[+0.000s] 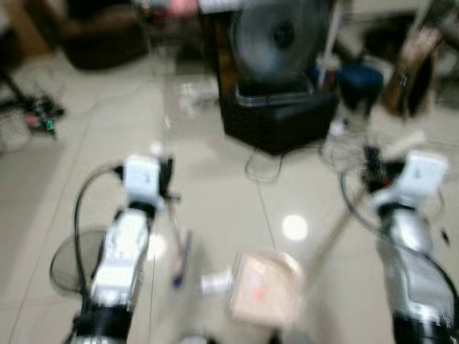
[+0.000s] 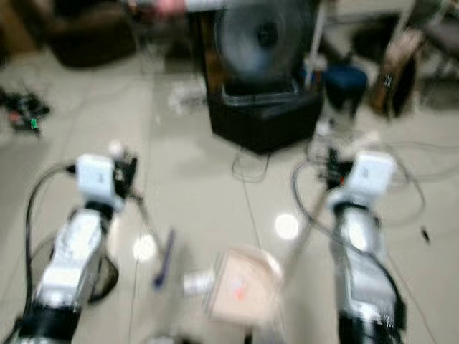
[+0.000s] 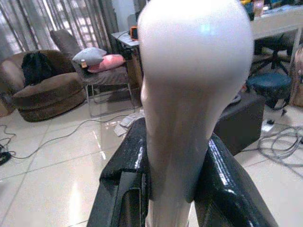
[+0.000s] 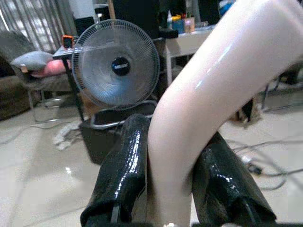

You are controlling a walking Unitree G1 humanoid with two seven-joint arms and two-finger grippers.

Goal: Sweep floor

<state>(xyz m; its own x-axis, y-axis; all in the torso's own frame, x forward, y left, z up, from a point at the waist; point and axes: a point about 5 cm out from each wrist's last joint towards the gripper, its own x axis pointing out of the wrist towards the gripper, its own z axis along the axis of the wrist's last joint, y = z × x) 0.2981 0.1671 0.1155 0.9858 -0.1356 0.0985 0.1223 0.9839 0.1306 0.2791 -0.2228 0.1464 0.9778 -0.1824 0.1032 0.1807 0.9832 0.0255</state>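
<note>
Floor (image 1: pixel 215 179) of glossy pale tile spreads ahead, blurred, with a round-grilled fan (image 4: pixel 116 66) on a black box (image 1: pixel 280 118); its hub label is unreadable. Left end effector (image 3: pixel 175 189) is closed on a smooth white rounded handle (image 3: pixel 189 80), which rises between its black fingers (image 3: pixel 128 170). Right end effector (image 4: pixel 173 189) likewise clamps a curved white handle (image 4: pixel 203 104). Low on the floor between the arms lies a tan dustpan-like shape (image 1: pixel 264 287).
</note>
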